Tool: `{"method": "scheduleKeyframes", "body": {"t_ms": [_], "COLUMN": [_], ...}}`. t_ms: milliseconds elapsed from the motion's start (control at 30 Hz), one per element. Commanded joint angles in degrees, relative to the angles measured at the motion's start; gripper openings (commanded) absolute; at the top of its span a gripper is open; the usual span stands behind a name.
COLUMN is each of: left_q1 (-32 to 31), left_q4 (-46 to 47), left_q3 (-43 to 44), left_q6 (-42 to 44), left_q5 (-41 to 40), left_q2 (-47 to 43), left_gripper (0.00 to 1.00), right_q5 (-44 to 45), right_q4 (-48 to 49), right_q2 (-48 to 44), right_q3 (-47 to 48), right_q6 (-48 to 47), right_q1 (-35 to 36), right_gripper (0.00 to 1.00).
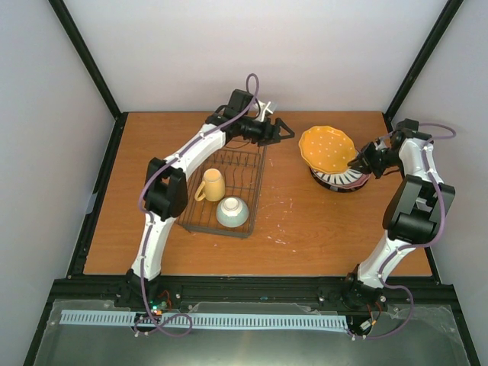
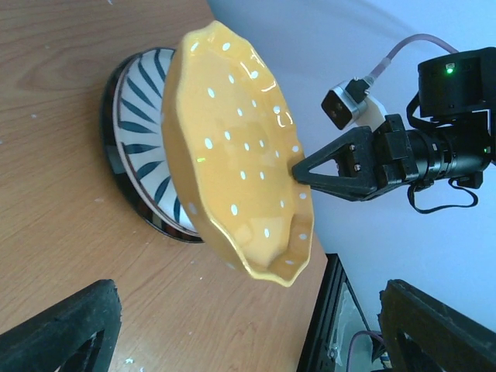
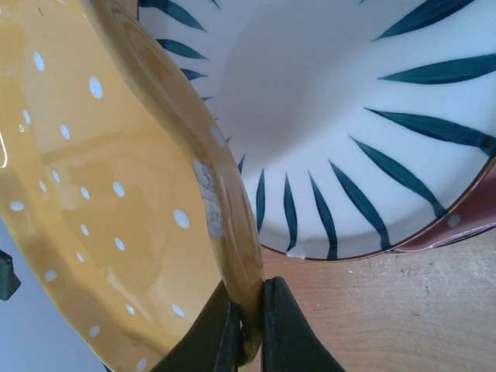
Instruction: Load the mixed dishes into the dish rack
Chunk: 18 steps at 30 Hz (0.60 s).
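**Wooden worktop (image 1: 305, 229): orange plate up on edge, pass to the rack pending**

On my left the dish rack (image 1: 236, 168) holds the yellow mug (image 1: 213, 184) and the mint-green bowl (image 1: 232, 212) at its near end. The far slots look unfilled. Past the rack's far right corner the left jaws hang wide with nothing in them, and they point across at the plates.

Right of that, the orange white-dotted plate (image 1: 326, 149) is tipped up steeply over the black-and-white striped plate (image 2: 143, 116), which tops the remaining stack. I cannot tell whether its lower edge touches the stack. The right jaws pinch the orange plate's rim, closed tight on it.

I read this as the orange plate being taken off the stack and offered to the other arm. Three plates are left to follow it.

Next I'd want the plate's free rim brought between the left jaws. They should close on it before the right jaws let go. A thin, glossy rim could slip or swing during that swap. After that the plate needs standing upright in the far slots, clear of the mug.
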Motion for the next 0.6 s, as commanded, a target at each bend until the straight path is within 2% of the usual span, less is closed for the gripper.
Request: {"method": "scheduleKeyframes", "body": {"t_ms": [0, 567], "left_q1": [-1.6, -6.3], "left_q4": [3.3, 6.6], "left_q3": [3.7, 7.9], "left_q6": [-3.3, -6.8], "left_q5": [2.3, 2.6], "left_q2": [2.4, 10.2], "left_gripper": [0.92, 0.9], "right_q5": [-7.3, -10.5], "right_q4": [2.4, 4.6], "right_q2": [-3.8, -8.9], "right_q3": [-0.6, -6.4], "right_q6": [0.2, 1.5], "right_q1": [-0.2, 0.3], "right_gripper": [0.03, 0.03]}}
